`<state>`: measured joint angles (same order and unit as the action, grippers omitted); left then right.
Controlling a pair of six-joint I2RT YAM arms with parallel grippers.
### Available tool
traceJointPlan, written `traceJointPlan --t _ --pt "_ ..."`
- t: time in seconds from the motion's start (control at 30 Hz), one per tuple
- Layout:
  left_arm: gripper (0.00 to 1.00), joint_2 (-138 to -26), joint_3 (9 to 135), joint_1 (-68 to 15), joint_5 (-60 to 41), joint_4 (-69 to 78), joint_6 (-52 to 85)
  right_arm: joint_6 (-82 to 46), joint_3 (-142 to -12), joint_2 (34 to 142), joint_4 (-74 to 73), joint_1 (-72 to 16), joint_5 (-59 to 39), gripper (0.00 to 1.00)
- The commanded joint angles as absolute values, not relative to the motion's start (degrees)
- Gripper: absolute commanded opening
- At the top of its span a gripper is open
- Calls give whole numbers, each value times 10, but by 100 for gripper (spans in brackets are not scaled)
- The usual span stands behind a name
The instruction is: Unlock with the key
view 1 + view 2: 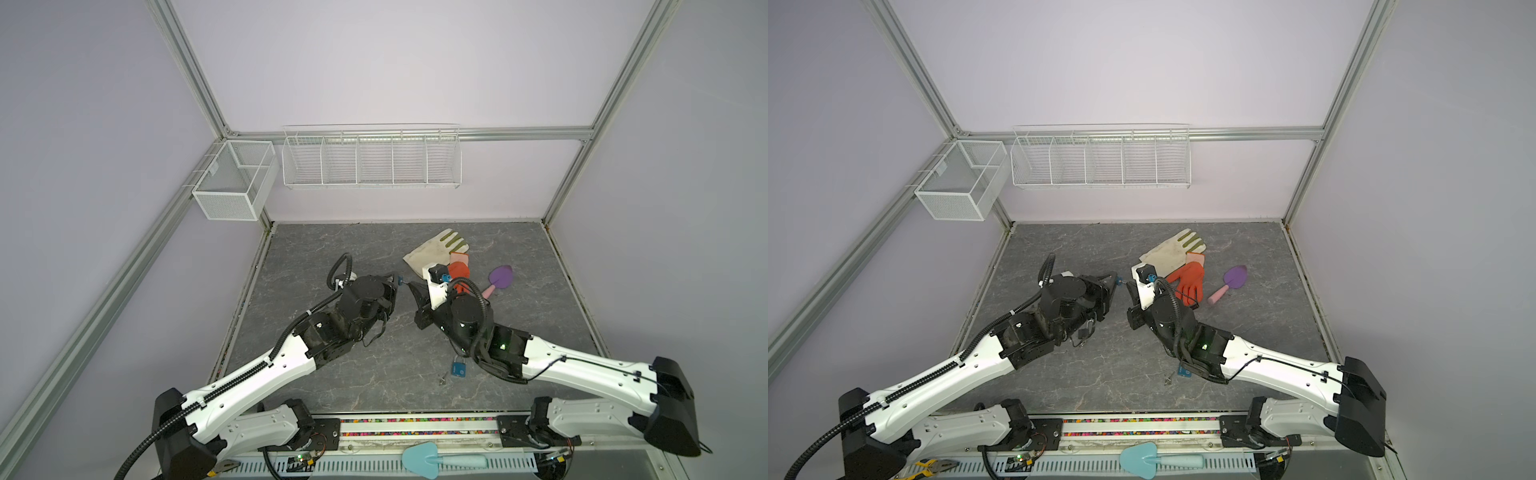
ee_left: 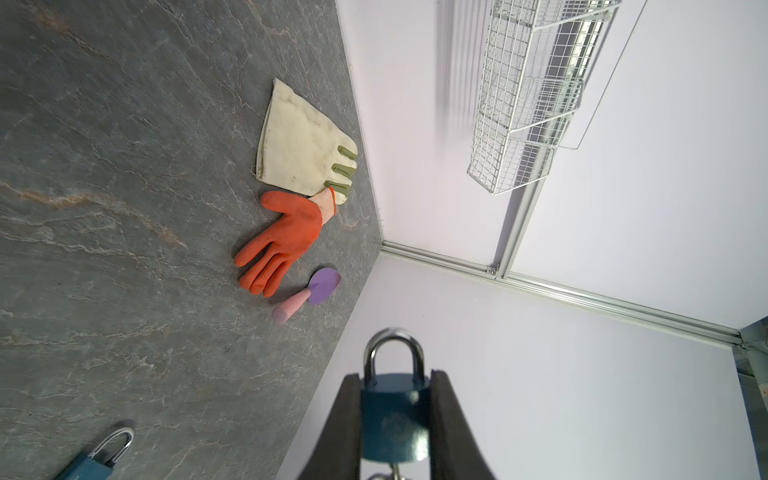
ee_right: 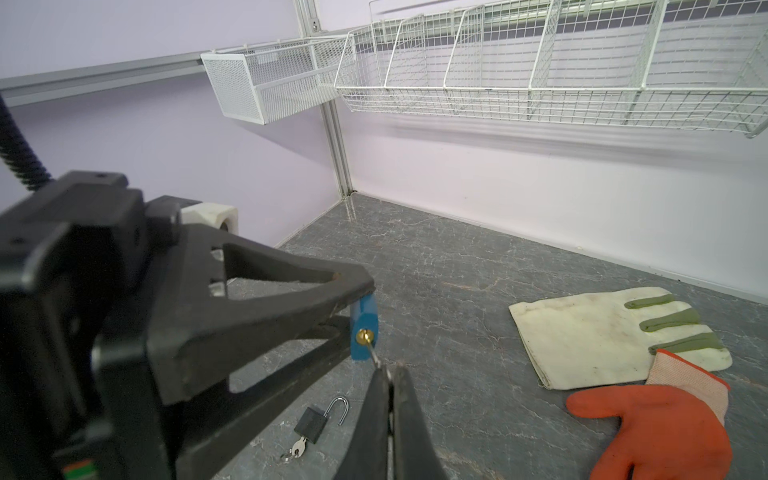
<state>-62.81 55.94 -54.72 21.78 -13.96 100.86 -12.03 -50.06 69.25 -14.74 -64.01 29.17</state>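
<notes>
Right at the front rail a light blue trowel (image 1: pixel 432 459) is lying flat, and just past it a second blue padlock (image 1: pixel 459 369) is sitting on the table (image 1: pixel 332 257) beside the right arm. Moving up to mid-table, the left gripper (image 2: pixel 395 374) is clamping the blue padlock (image 2: pixel 395 415) by its body and holding it off the table, the shackle looking seated at both legs. The right gripper (image 3: pixel 390 372) is pinching tight on the key (image 3: pixel 376 355), whose blade is sitting in the brass keyway. Down on the table below them a black padlock (image 3: pixel 316 424) is lying with its shackle swung open. Beyond, the orange glove (image 1: pixel 459 271), cream glove (image 1: pixel 436 249) and purple trowel (image 1: pixel 498 278) are resting together, and the wire baskets (image 1: pixel 370 166) are hanging on the back wall
</notes>
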Motion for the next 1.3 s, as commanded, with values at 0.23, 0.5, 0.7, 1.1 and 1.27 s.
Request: traceJointPlan --t 0.23,0.5,0.7,1.1,1.27 --pt "0 -625 563 -546 227 -133 1018 -108 -500 693 -170 -647 303 6" --pt "0 -624 561 -546 235 -137 1019 -104 -500 692 -171 -649 298 7" --pt "0 -625 564 -546 232 -137 1018 -98 -500 690 -177 -650 311 6" --pt "0 -624 563 -546 225 -132 1018 -85 -525 717 -185 -650 323 6" --pt "0 -621 563 -546 229 -135 1018 -87 -512 705 -189 -650 326 7"
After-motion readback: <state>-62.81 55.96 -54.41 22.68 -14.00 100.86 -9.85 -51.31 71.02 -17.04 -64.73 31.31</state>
